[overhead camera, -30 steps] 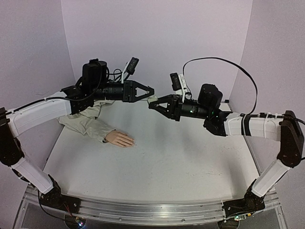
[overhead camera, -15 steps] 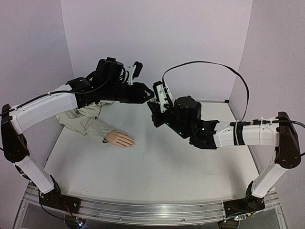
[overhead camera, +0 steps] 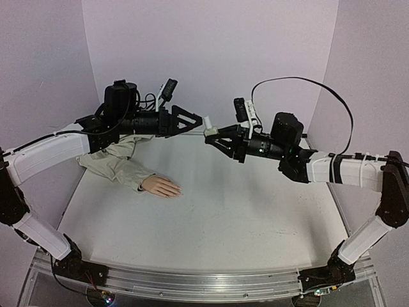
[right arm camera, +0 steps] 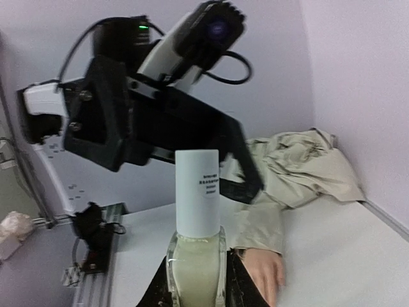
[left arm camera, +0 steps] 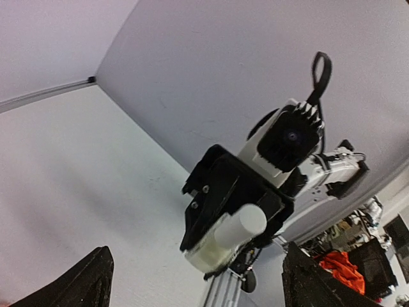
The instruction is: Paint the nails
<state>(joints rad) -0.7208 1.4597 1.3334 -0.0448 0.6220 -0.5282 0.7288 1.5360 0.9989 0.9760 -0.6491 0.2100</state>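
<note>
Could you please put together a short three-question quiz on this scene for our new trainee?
1. Multiple choice: what is the right gripper shut on? A) the small bottle B) a brush C) nothing
2. True or false: the left gripper is shut.
3. Where does the mannequin hand lie?
Key: 1: A. 2: False; it stands open, facing the bottle's white cap. 3: Flat on the table, on the left side, apart from both grippers.
</note>
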